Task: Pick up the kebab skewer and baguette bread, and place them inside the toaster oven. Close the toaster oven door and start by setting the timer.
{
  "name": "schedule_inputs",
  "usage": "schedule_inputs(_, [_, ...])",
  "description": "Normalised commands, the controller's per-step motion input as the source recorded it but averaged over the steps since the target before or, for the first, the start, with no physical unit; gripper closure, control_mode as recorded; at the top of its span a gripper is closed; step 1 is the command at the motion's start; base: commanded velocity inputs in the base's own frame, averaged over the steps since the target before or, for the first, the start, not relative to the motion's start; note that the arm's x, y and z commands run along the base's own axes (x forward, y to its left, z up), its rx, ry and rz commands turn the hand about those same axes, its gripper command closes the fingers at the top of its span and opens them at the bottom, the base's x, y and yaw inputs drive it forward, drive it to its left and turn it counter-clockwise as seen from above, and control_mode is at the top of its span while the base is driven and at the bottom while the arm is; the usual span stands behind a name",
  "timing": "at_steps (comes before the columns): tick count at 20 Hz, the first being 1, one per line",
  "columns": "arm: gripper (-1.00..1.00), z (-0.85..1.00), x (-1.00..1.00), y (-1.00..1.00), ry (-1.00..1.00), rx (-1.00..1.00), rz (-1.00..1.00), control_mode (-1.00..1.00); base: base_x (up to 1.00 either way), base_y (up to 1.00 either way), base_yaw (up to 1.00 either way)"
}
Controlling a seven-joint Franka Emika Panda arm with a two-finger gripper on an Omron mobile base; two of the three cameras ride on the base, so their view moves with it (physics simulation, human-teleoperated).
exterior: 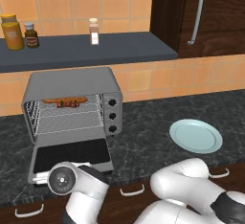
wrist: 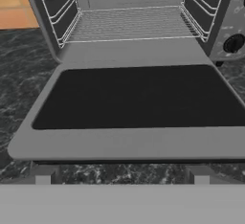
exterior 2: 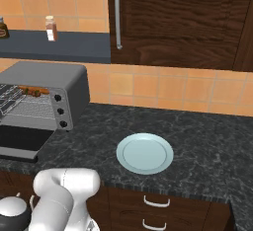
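Note:
The toaster oven stands on the dark counter with its door dropped flat open. On its upper rack lie the orange-brown baguette bread and, just in front of it, the lumpy dark kebab skewer. My gripper hovers at the door's front edge, open, with nothing between its fingers. The hand view looks across the door's dark glass to the lower wire rack and one black knob. From the right, the oven shows its knob column.
An empty pale blue plate lies on the counter right of the oven. A dark shelf behind carries two jars and a small bottle. A wooden cabinet hangs at the upper right. Drawer handles line the counter front.

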Motion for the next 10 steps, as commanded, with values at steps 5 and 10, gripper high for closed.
schedule_inputs(5, [-1.00,-0.17,-0.02,0.01,0.05,-0.03,0.00,-1.00,0.00,0.00,0.00])
schedule_inputs(10, [-1.00,-0.55,-0.12,0.00,0.00,-0.07,0.00,-1.00,0.00,0.00,0.00])
